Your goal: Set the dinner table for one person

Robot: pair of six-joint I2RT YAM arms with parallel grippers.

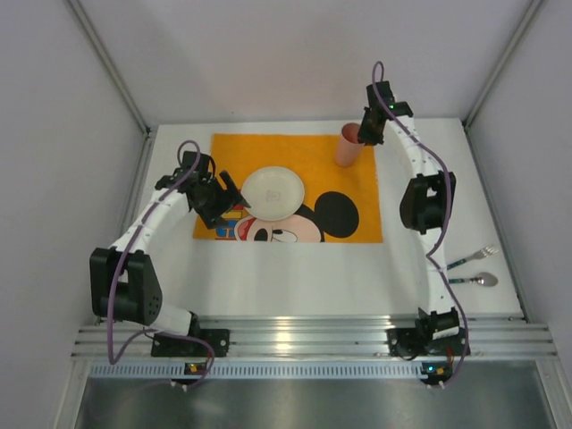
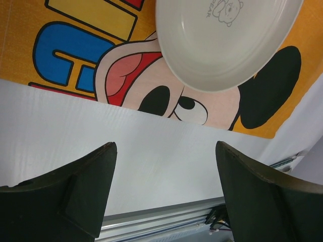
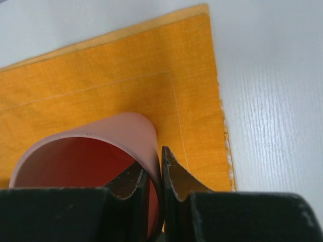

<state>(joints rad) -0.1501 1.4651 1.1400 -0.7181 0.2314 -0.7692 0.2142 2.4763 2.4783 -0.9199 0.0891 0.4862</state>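
Note:
The dinner table (image 1: 295,286) is a white top carrying an orange cartoon placemat (image 1: 286,150). A white plate (image 1: 273,191) lies on the mat's middle, and also shows as the plate (image 2: 222,45) over the mouse's face. My left gripper (image 1: 236,200) stands open and empty just left of the plate; in the wrist view the left gripper (image 2: 166,146) hangs over bare white tabletop. A pink cup (image 1: 349,146) stands upright at the mat's far right corner. My right gripper (image 1: 369,132) is shut on the rim of the cup (image 3: 91,156), one finger inside and one outside, right gripper (image 3: 154,161).
A fork (image 1: 474,257) and a spoon (image 1: 475,281) with blue handles lie on the white top at the right edge, near the right arm's base. A silver rail (image 1: 313,335) runs along the near edge. Grey walls close in left, right and behind.

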